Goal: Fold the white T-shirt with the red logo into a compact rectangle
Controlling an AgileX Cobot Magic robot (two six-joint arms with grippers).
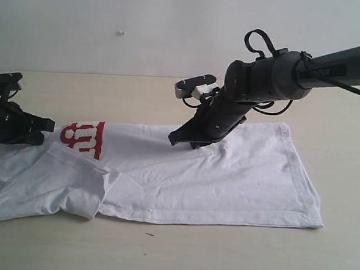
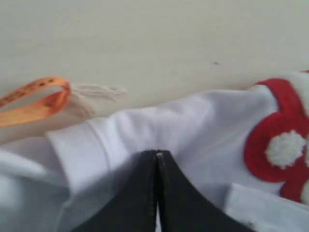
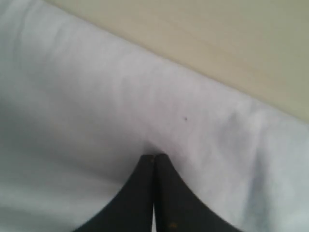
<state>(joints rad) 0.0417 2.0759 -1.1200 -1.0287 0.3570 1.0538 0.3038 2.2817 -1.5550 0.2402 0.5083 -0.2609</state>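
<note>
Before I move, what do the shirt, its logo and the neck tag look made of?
White T-shirt: thin matte knit, likely cotton; soft creases. Red logo: fuzzy white pile, red outline, perhaps chenille. Orange tag: woven ribbon, slight sheen.

Both the left fingers [image 2: 135, 203] and the right fingers [image 3: 130, 198] are pressed fully together, held low.

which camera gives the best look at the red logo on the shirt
The exterior view: it shows the red logo as a strip on the white T-shirt, partly covered by a folded flap. The left wrist view catches only one blurred end; the right wrist view shows plain white cloth.
</note>
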